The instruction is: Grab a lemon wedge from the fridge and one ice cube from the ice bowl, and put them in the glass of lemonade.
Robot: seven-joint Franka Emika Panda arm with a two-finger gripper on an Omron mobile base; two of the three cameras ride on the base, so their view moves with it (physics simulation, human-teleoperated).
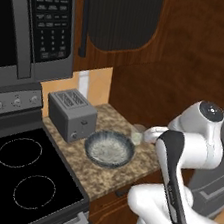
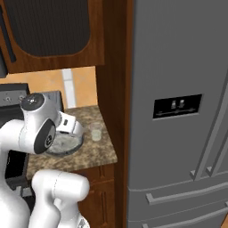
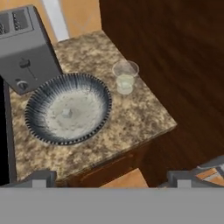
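The ice bowl [image 3: 35,100], dark grey with whitish speckled contents, sits on the granite counter, also seen as the bowl [image 1: 126,147] [image 2: 75,148] from the base. A small pale cube [image 3: 66,113] lies near its middle. The glass of lemonade [image 3: 125,78] [image 1: 137,135] [image 2: 96,132] stands just right of the bowl, apart from it. My gripper [image 3: 113,178] hovers in front of the counter's front edge, open, with nothing between its fingertips [image 3: 41,177]. The fridge [image 2: 178,67] stands right of the counter with its doors shut. The lemon wedge is hidden.
A silver toaster [image 1: 71,113] [image 3: 24,48] stands left of the bowl, at the back. A black stove top [image 1: 19,176] lies further left, under the microwave [image 1: 30,22]. A dark wood panel [image 2: 116,89] separates the counter [image 3: 131,118] from the fridge.
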